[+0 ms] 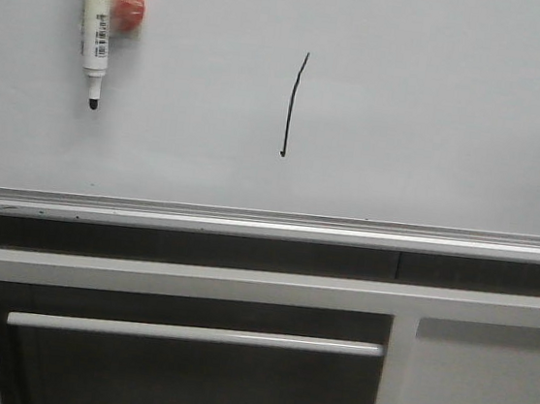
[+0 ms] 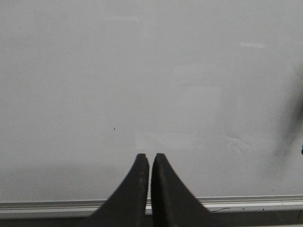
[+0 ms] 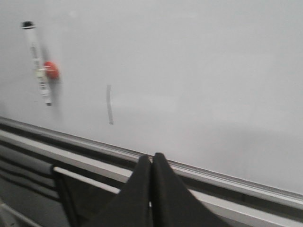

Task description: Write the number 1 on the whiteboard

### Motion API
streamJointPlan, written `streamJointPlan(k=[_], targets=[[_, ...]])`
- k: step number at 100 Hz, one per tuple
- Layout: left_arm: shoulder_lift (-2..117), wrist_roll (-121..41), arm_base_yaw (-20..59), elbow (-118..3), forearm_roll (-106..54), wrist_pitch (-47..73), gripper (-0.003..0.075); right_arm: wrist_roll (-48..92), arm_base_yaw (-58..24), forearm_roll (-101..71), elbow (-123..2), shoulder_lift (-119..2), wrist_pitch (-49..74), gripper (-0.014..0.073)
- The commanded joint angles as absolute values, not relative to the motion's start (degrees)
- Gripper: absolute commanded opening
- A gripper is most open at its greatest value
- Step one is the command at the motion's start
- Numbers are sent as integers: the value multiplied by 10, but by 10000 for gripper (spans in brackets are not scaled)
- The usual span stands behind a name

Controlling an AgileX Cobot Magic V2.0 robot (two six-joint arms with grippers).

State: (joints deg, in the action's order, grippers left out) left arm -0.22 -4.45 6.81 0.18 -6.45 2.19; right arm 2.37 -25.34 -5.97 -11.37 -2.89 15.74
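Note:
A thin black stroke, the number 1, stands near the middle of the whiteboard, nearly vertical with a small hook at its foot. The right wrist view shows the same stroke blurred, on the whiteboard. My right gripper is shut with nothing in it, back from the board, over its ledge. My left gripper faces a bare stretch of the whiteboard, fingers together and empty. Neither gripper shows in the front view.
A white marker pen hangs tip down at the board's upper left, beside a red magnet. A silver ledge runs along the board's lower edge. Below is a grey cabinet panel with a bar handle.

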Motion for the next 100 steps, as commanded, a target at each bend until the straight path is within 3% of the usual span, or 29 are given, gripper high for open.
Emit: streamJointPlan(k=[1, 19, 32, 50, 100], targets=[[-15, -39, 67, 25, -65, -24, -20, -32, -195, 0, -116, -36, 122, -50], [-15, -39, 67, 25, -65, -24, -20, -32, -55, -3, -78, -36, 97, -50], [-15, -39, 67, 25, -65, -24, -20, -32, -8, -3, -44, -33, 72, -50], [-15, -39, 67, 25, -65, -24, -20, -32, -3, -6, 23, 5, 19, -50], [-14, -39, 67, 25, -65, -24, -20, -32, 1, 8, 21, 16, 46, -50]])
